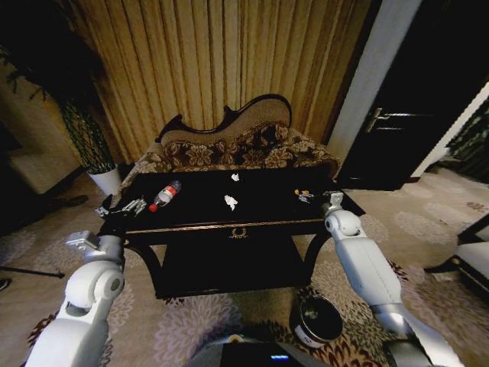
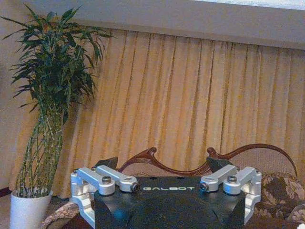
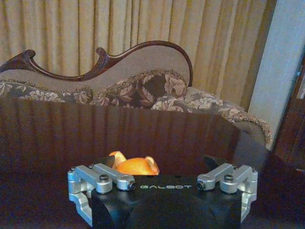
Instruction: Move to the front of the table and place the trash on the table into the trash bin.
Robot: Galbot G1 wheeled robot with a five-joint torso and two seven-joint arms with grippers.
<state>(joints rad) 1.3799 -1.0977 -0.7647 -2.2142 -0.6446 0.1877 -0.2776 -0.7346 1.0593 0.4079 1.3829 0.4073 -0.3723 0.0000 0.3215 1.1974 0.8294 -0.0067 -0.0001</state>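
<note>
Black table (image 1: 267, 200) with bottle (image 1: 164, 195) lying near its left end and two paper scraps (image 1: 231, 202) toward the middle. Left pincer (image 1: 134, 206) just beside the bottle, right pincer (image 1: 306, 196) near the right end by an orange scrap (image 3: 136, 165); both are apart. Trash bin (image 1: 316, 322) on the carpet, front right.

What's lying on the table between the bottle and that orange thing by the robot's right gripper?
In the head view, two white paper scraps lie between the bottle and the orange thing; the rest of that table stretch is bare.
</note>
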